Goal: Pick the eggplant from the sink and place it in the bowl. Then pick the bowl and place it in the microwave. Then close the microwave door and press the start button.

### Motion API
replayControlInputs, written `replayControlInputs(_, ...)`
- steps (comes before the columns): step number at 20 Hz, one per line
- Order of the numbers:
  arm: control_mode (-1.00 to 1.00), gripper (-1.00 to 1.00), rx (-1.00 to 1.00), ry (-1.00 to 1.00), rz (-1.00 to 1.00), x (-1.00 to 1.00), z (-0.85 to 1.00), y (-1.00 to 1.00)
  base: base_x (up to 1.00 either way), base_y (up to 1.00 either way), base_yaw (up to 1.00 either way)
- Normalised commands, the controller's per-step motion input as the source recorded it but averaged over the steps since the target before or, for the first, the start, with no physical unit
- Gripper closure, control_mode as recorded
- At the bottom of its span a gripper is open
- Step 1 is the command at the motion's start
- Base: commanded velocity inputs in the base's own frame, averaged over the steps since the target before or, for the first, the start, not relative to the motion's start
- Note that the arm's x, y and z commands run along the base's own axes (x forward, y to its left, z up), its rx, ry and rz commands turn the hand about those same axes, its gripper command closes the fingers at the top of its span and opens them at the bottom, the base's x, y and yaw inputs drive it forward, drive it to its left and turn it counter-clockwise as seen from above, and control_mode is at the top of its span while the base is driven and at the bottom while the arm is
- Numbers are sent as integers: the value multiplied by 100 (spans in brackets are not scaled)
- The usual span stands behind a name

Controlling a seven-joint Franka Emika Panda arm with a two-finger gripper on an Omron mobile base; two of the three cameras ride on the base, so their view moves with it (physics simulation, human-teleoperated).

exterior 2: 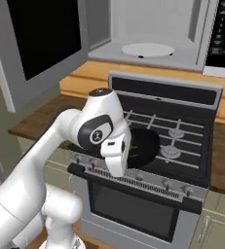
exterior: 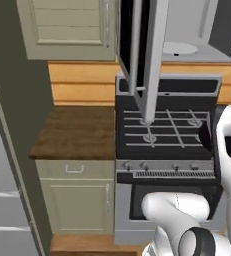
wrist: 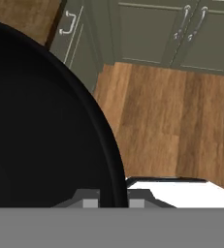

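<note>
Wooden counters flank a black gas stove (exterior 2: 167, 131) — above it the microwave (exterior 2: 153, 34) stands open, its door (exterior 2: 41, 44) swung left. In front of the stove the gripper (wrist: 114, 202) clamps the rim of a black bowl (exterior 2: 144, 146) (eggplant not discernible inside).

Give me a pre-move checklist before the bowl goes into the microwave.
1. Claw clamped on bowl rim: ok, the rim sits in its grip.
2. Microwave door open: ok, swung wide.
3. Microwave cavity free: ok, it holds just the white turntable.
4. Eggplant in bowl: cannot tell, the interior is dark.
5. Bowl at cavity height: not ok, it is in front of the stove, below the opening.
</note>
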Motion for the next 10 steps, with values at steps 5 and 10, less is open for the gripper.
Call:
replayControlInputs(5,100,100,0,0,0,0,0,0,68,-2,-16)
replayControlInputs(10,100,100,0,0,0,0,0,0,50,0,-15)
